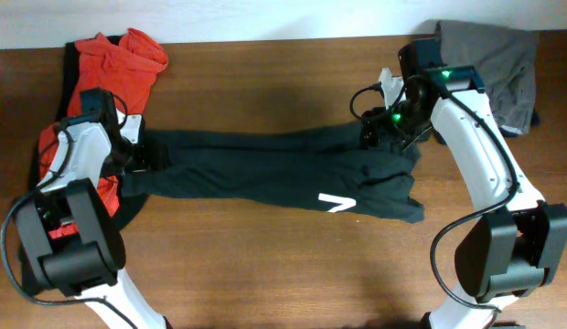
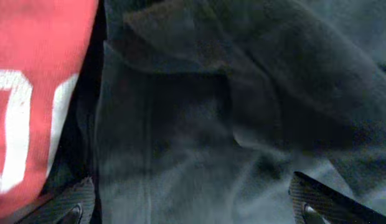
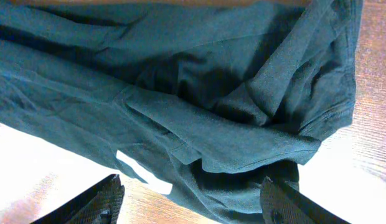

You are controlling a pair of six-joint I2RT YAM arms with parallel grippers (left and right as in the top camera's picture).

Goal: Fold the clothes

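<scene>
The black T-shirt point(image 1: 265, 169) lies bunched into a long band across the table, with a piece of a white letter point(image 1: 336, 203) showing. My left gripper point(image 1: 144, 157) is open over its left end; in the left wrist view point(image 2: 193, 211) the fingers are spread wide just above the dark cloth point(image 2: 199, 124). My right gripper point(image 1: 386, 130) is open over the right end; in the right wrist view point(image 3: 192, 202) the fingers straddle folded cloth point(image 3: 199, 106). The red T-shirt point(image 1: 119, 64) with white letters point(image 2: 12, 124) lies at the far left.
A grey garment point(image 1: 492, 59) lies flat at the back right corner. Bare wooden tabletop point(image 1: 265, 274) shows in front of the black shirt and behind it. The red shirt partly lies under my left arm.
</scene>
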